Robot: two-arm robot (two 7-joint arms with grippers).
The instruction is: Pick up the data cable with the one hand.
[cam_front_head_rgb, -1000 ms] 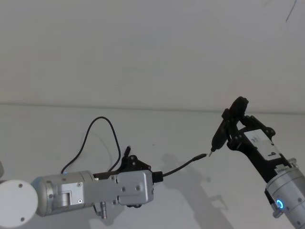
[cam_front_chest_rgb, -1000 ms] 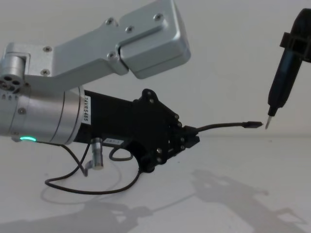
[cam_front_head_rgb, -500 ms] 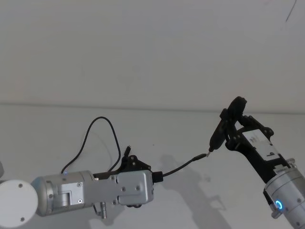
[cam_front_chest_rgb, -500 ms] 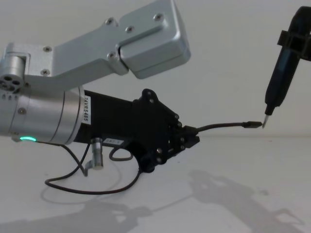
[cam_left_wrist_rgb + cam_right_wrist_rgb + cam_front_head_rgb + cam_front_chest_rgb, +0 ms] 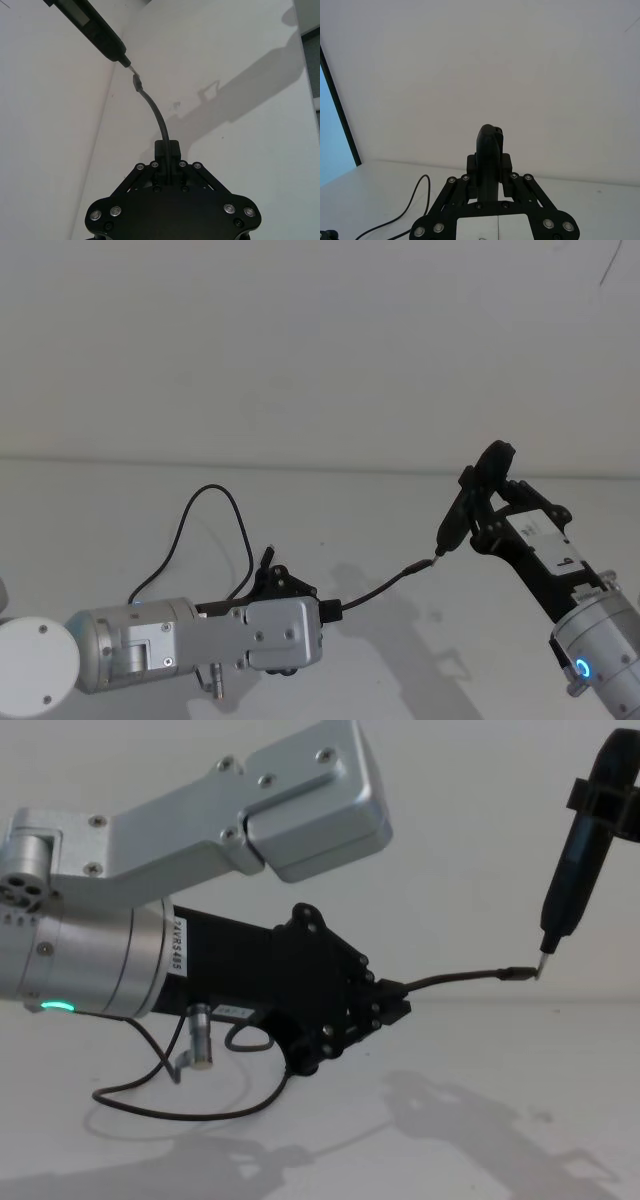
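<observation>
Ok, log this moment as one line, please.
left claw: shut on data cable, lifted off table | right claw: shut on pen tool | tool tip at cable plug

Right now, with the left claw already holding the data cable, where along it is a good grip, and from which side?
Where it is held: the left claw is shut on the data cable behind the free plug, coming along its length from the robot's side. The short end arcs clear of the table towards the pen-like tool in the right claw; the slack lies looped behind.
</observation>
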